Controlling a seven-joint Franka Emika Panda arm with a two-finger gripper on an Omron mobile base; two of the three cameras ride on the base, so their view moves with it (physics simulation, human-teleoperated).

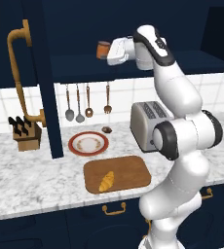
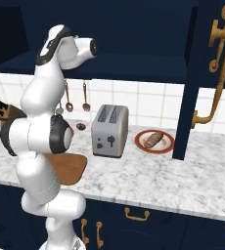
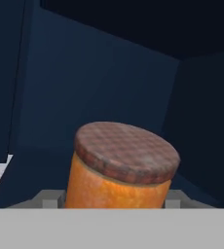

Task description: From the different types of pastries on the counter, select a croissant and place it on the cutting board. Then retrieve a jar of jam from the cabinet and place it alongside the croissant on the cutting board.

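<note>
My gripper [image 1: 105, 51] is up inside the open cabinet [image 1: 148, 63], at about 12 o'clock above the cutting board [image 1: 128, 172]. The jar of jam [image 3: 120, 168] stands upright on the cabinet shelf, between my fingers, which sit just beside its two sides low in the hand view; they look closed in on the jar, though I cannot tell whether the grip is firm. Its darker checked lid [image 3: 127, 151] faces my camera.

Down on the tabletop [image 1: 31, 180], the croissant [image 1: 106, 181] lies on the cutting board, toward its 7 o'clock corner. A red-rimmed plate [image 1: 88, 143] sits at 11 o'clock from the board, a tiny dark lump [image 1: 106, 130] just beyond it, and the toaster [image 1: 145, 125] at 1 o'clock. In the right base view a brown banded pastry [image 2: 153, 139] lies on a second plate [image 2: 167, 141].
</note>
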